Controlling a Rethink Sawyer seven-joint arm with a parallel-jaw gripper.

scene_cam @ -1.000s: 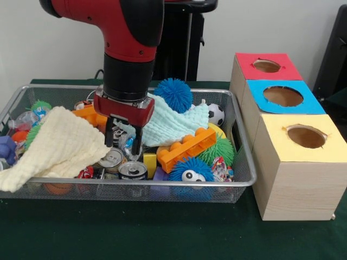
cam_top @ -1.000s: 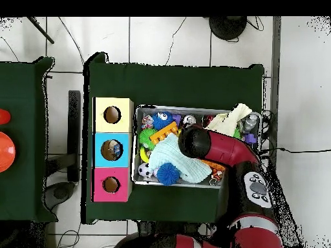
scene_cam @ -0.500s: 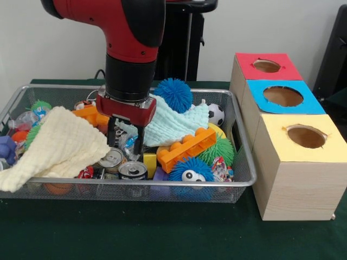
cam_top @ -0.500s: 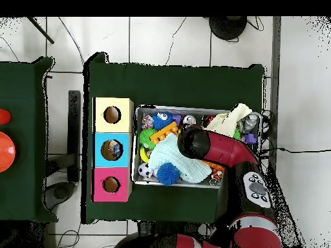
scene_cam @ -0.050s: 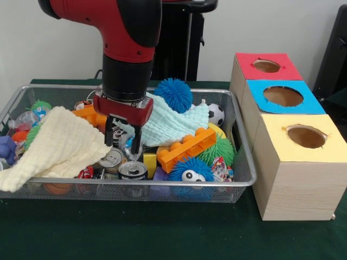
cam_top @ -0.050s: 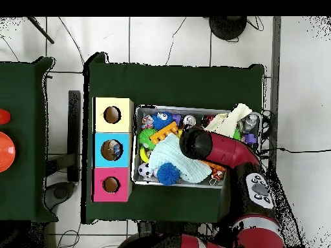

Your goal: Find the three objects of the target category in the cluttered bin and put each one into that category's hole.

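The robot's hand (scene_cam @ -0.050s: 123, 139), fingers parted and empty, hangs low in the wire mesh bin (scene_cam @ -0.050s: 162, 186) over a crumpled clear plastic bottle beside 2 silver cans (scene_cam @ -0.050s: 123, 165); cans look light, rigid, slippery, best pinched across their sides.

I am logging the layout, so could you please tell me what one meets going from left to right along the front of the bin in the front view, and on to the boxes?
Cream cloth → two cans → blue googly-eyed ball → yellow-topped box.
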